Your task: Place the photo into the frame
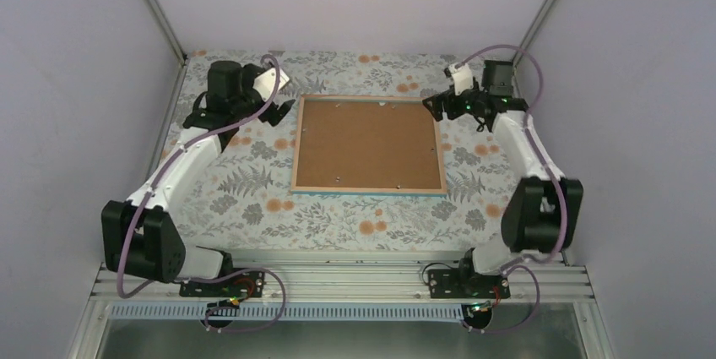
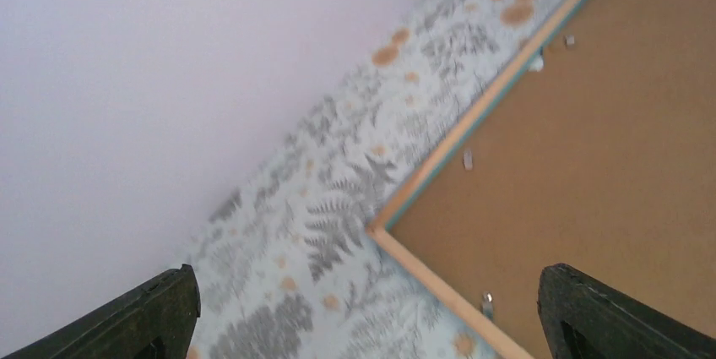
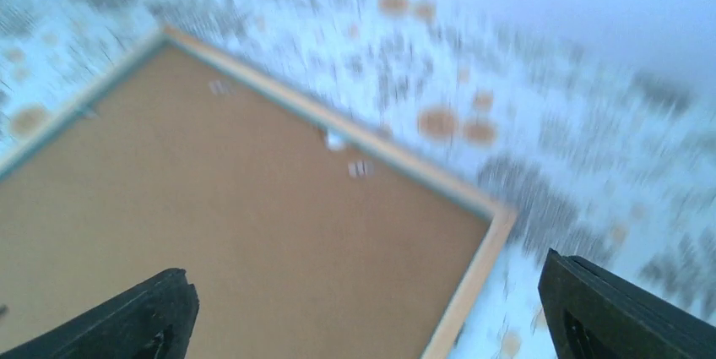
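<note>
Top external view has the frame [image 1: 369,190] lying face down on the fern-printed cloth [image 1: 253,182], wood rim up, with the brown backing board [image 1: 367,141] filling its opening. I cannot see the photo anywhere. If it is in place, it is under that board, and I can only guess at that. My left gripper [image 2: 365,308] is spread wide and holds nothing. One far corner of the frame sits just ahead, between my two fingers, and my right-hand finger [image 2: 608,317] hangs over the board while the other is over bare cloth. My right gripper [image 3: 363,312] is also wide and empty. Its view is blurred, but the other far corner shows ahead, toward its right-hand finger, with the board spreading under the left-hand one. The frame is clearly oblong, and its longer side seems to run from one of my grippers to the other, so each arm has its own corner. The right looks a touch nearer to its rim. Small metal tabs [image 2: 467,159] dot the board's border. I can read no brand, label or writing anywhere.
</note>
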`<state>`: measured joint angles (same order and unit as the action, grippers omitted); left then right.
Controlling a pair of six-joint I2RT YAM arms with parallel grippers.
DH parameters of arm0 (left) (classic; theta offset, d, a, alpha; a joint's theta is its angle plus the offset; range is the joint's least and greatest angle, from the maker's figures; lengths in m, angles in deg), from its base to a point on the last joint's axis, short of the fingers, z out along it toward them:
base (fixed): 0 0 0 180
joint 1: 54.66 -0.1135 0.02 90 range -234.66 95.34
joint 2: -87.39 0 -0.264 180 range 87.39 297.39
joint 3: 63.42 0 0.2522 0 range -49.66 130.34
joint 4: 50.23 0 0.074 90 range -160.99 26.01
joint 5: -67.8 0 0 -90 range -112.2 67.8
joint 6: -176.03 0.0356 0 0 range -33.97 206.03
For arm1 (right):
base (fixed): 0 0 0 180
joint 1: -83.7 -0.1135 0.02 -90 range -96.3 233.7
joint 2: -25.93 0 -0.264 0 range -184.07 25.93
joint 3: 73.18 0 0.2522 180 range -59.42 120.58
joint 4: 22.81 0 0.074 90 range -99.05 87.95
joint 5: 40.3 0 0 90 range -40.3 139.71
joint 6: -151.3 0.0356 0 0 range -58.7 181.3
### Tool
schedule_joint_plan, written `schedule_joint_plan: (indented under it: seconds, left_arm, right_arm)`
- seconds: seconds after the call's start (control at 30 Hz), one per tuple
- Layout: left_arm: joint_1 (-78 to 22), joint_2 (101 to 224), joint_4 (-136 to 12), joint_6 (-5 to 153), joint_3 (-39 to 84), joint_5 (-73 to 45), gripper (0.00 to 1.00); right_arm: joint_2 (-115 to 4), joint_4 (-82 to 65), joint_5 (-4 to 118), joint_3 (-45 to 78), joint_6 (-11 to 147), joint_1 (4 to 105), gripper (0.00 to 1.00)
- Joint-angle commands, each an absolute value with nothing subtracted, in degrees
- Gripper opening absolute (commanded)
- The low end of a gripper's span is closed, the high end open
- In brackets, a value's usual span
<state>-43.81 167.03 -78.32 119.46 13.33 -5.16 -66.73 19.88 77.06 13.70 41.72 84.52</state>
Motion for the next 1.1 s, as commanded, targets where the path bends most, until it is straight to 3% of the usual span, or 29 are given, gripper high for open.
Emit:
schedule_joint_plan:
  seconds: [0.0, 0.07, 0.13, 0.23, 0.33, 0.67, 1.07]
  left_arm:
    - [-43.31, 170.31, -77.36, 120.95, 15.16, -2.38, 1.00]
    - [-43.36, 178.27, -88.31, 121.02, 23.05, 1.09, 1.00]
    - [-44.94, 186.13, -102.05, 124.78, 30.69, 16.39, 1.00]
    - [-42.82, 181.67, -91.95, 123.40, 21.49, 16.03, 1.00]
    - [-36.56, 175.46, -84.46, 129.75, 11.23, 8.29, 1.00]
    - [-29.79, 180.59, -84.15, 132.86, 5.39, 2.06, 1.00]
    - [-27.17, 184.06, -82.86, 134.31, 4.84, 0.06, 1.00]
  right_arm:
    - [-59.32, 7.98, 87.81, 8.93, 39.39, 84.32, 1.00]
    - [-61.16, 9.35, 93.47, 9.34, 37.22, 84.22, 1.00]
    - [-66.09, 18.43, 97.93, 14.17, 31.98, 84.13, 1.00]
    - [-74.21, 36.41, 99.87, 21.82, 17.98, 83.86, 0.99]
    - [-73.36, 41.42, 96.94, 17.86, 7.00, 83.65, 0.99]
    - [-66.79, 32.15, 83.04, 2.23, -2.53, 75.11, 0.99]
    - [-68.29, 23.93, 74.08, -3.75, -2.24, 68.94, 1.00]
